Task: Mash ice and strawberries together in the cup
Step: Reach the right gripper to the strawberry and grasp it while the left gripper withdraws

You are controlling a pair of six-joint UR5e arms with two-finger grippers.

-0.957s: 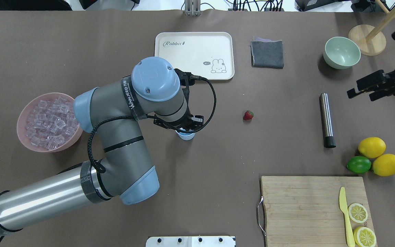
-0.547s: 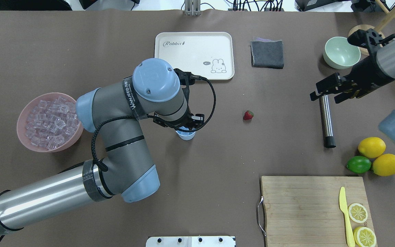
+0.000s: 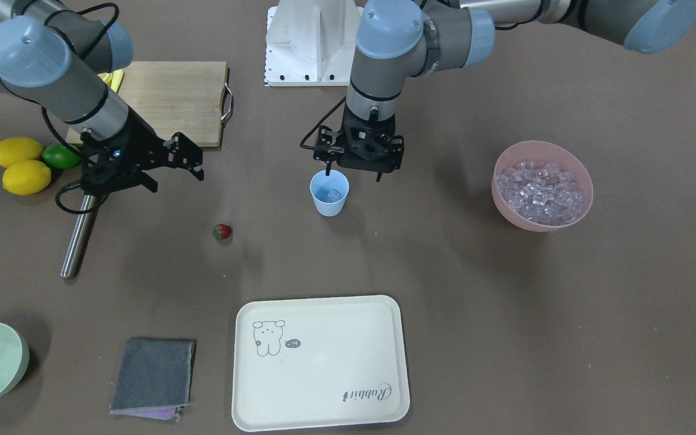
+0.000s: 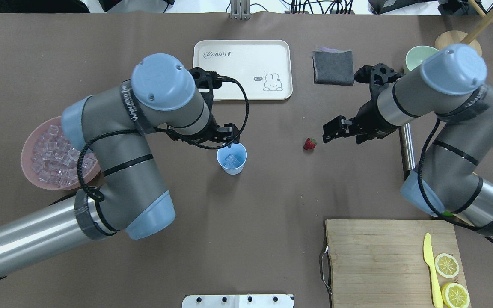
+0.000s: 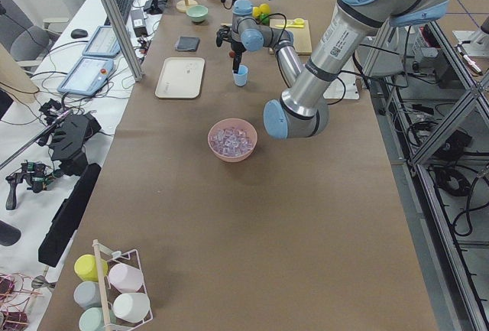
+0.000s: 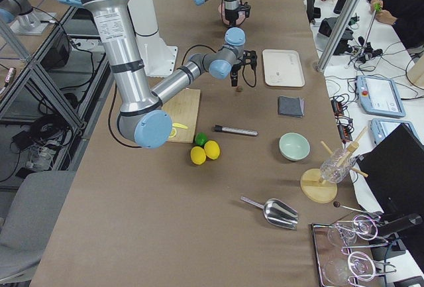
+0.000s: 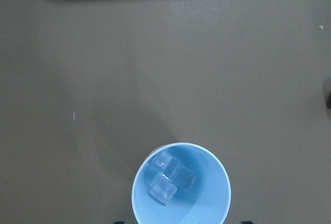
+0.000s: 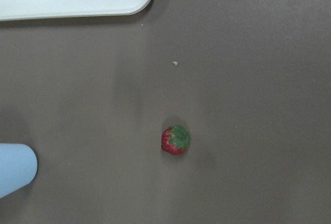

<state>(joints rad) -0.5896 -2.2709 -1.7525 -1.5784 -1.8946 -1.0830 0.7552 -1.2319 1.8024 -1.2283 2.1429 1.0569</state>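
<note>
Overhead view, L to R: pink bowl (image 4: 24, 164) at far L, heaped w/ clear ice (image 4: 51, 158), partly under the L arm's elbow. L gripper (image 3: 353, 173) hangs just over the far rim of the cup (image 4: 231, 159), pointing straight down. Fingers (image 3: 326, 172) are spread wide and hold nothing. The wrist cam shows only the two tips at the bottom edge, either side of the cup. Cup is light blue and upright on the brown table, approx. mid-table, near side of the cream rabbit tray (image 4: 238, 70) but well apart from it. A few cubes sit in the cup's bottom, three as far as the wrist cam shows, touching each other. Next R: strawberry (image 4: 310, 143) lies alone on the bare table, green cap on, between cup and R gripper (image 4: 343, 136), touching neither. R gripper is raised off the table, tilted, w/ fingers wide apart and empty. Its nearer finger (image 4: 334, 128) is just beside the berry in this view. R wrist cam looks down on the berry, a bit below centre, w/ the cup's side at the frame's L edge. Grey folded cloth (image 4: 333, 67) lies at the far side, R of the tray. Steel rod (image 4: 406, 154) lies flat, partly hidden under the R forearm. Pale green bowl (image 4: 415, 60) is far R, half hidden by the R arm's joint. Near R corner: wood cutting board (image 4: 379, 256) w/ yellow knife (image 4: 430, 265) and two lemon slices (image 4: 446, 265) on it.
</note>
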